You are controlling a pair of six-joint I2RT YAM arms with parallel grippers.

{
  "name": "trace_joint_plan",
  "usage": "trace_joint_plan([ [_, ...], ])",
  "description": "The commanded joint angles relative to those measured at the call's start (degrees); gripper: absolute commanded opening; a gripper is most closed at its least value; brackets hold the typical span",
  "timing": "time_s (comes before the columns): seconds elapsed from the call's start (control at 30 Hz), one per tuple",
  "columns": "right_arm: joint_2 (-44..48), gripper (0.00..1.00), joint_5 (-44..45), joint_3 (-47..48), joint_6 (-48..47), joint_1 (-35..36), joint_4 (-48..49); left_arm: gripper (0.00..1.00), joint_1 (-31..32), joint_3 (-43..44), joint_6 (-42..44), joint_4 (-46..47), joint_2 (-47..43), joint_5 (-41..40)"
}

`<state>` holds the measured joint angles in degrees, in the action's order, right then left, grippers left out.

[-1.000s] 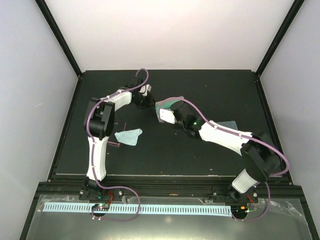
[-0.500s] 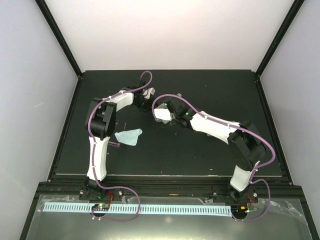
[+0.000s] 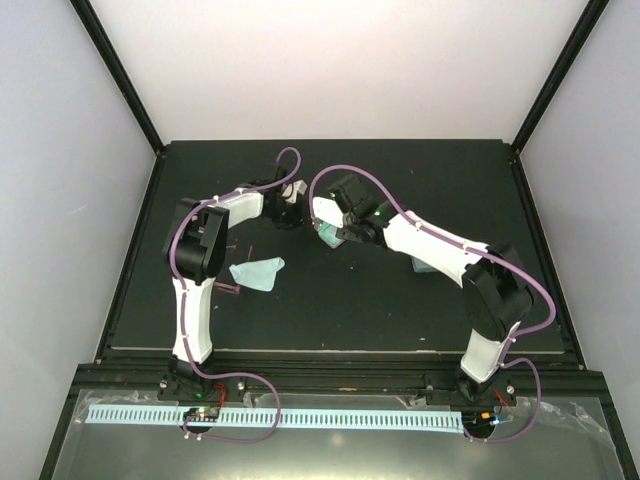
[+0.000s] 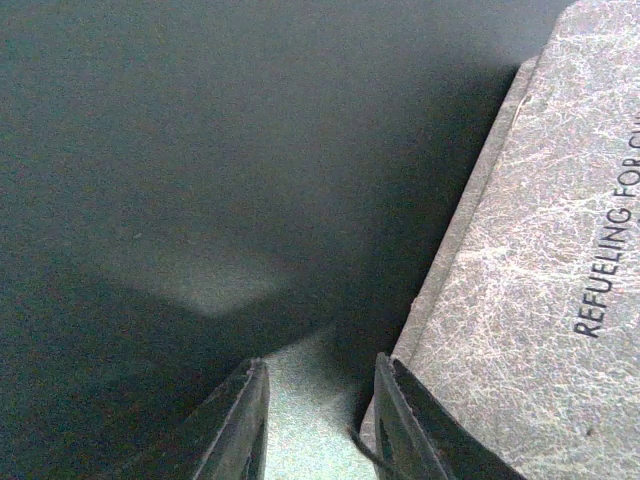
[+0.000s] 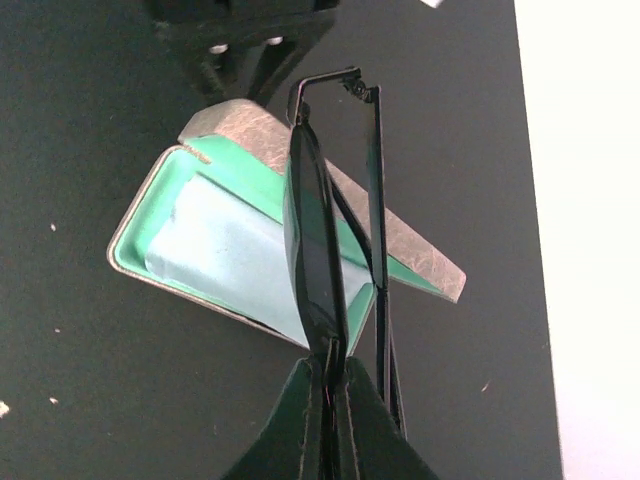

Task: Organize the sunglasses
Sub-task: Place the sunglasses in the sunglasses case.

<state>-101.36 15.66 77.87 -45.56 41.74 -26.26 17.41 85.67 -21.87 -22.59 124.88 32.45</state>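
Nearest on the left of the dark table [image 3: 400, 180], just beside the left arm's upright link, lies a thin reddish streak that seems to be the reddish-pink sunglasses [image 3: 228, 289], too small to make out in detail. A loose light blue cloth [image 3: 258, 272] lies flat just to their right and a little farther back. Beyond that, near the middle of the table, the right gripper [image 5: 328, 365] is clenched on the black sunglasses [image 5: 312, 250]. It pinches the folded pair by one end, so that it points away edge-on over the open case [image 5: 215, 120]. The case lies on the table with its green lining up and a second pale blue cloth [image 5: 230, 265] spread inside, its grey textured lid tipped back on the far side. At the case's far end sits the left gripper [image 4: 315, 400], jaws partly apart, right finger against the lid's edge. It does not grip the case.
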Motion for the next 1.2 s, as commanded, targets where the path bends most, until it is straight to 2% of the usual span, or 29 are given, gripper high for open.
trace_joint_plan([
  [0.0, -1.6, 0.01, 1.9, 1.9, 12.5, -0.3, -2.3, 0.31, 1.3, -2.0, -1.6, 1.8, -0.5, 1.4],
  [0.43, -5.4, 0.01, 10.9, 5.9, 29.2, -0.8, -9.0, 0.31, 4.0, -3.8, -2.8, 5.5, 2.0, 5.1],
  [0.63, -6.7, 0.01, 11.1, 9.0, 36.7, -0.9, -12.7, 0.31, 4.1, -4.0, -3.0, 6.0, 2.5, 5.3],
  [1.17, -17.8, 0.01, 10.4, 25.1, 50.8, -2.1, -23.8, 0.31, 4.1, -4.8, -2.5, 5.5, 1.0, 3.8],
])
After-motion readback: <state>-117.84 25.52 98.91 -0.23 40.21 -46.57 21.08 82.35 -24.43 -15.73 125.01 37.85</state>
